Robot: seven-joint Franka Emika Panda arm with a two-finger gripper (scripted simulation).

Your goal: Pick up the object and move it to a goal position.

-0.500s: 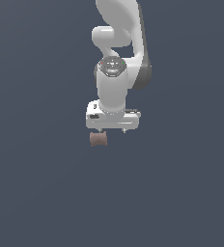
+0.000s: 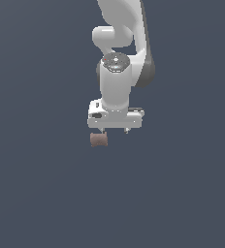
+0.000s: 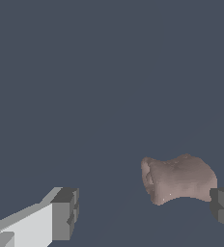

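Reddish-brown and matte, the object [image 2: 99, 139] is seen just under the end effector [image 2: 114, 130], below its end toward the exterior view's left, against a plain dark grey ground. In the wrist view the object [image 3: 178, 178] lies between the two spread fingers [image 3: 65, 213], close against one and well apart from the other. The end effector [image 3: 145, 210] is held wide apart and nothing is gripped.
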